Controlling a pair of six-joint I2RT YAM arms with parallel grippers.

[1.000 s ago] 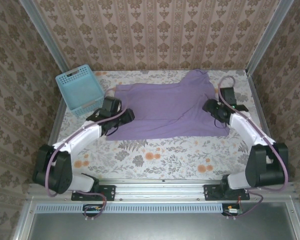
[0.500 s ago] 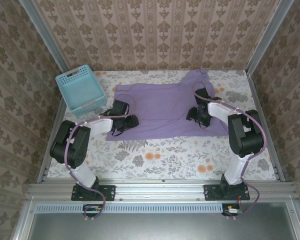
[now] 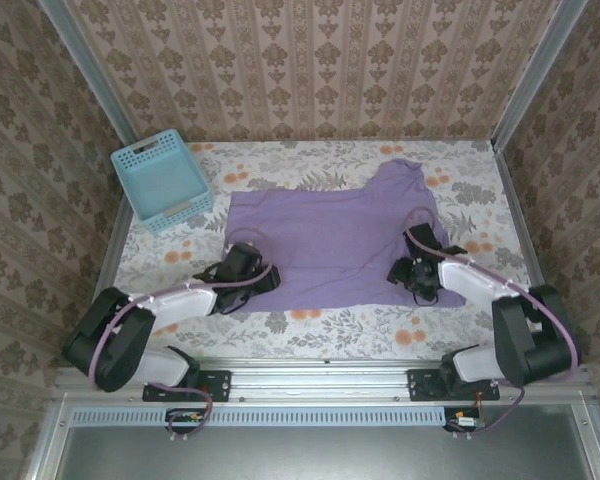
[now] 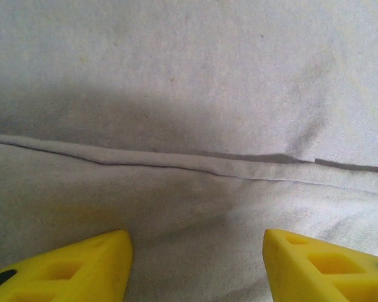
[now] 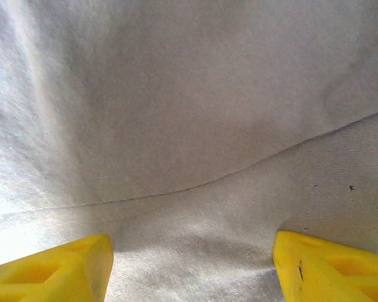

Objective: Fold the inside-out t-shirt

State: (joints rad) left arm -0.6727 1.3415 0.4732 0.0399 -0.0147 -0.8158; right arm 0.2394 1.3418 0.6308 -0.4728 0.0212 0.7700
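Observation:
The lavender t-shirt lies spread flat across the middle of the table, one sleeve pointing to the far right. My left gripper rests low on its near-left corner, and my right gripper is on its near-right part. In the left wrist view the left gripper is open, its yellow fingertips wide apart over flat cloth with a hem seam just ahead. In the right wrist view the right gripper is open too, with pale cloth and a curved edge line between and beyond its fingers.
A light-blue lattice basket stands at the far left, off the shirt. The flower-patterned table cover shows in a narrow strip between the shirt's near edge and the arm bases. Metal posts and patterned walls close in the left, right and back.
Both grippers have drawn back toward the near edge, and the whole shirt has slid nearer with them. Its near edge now lies closer to the arm bases.

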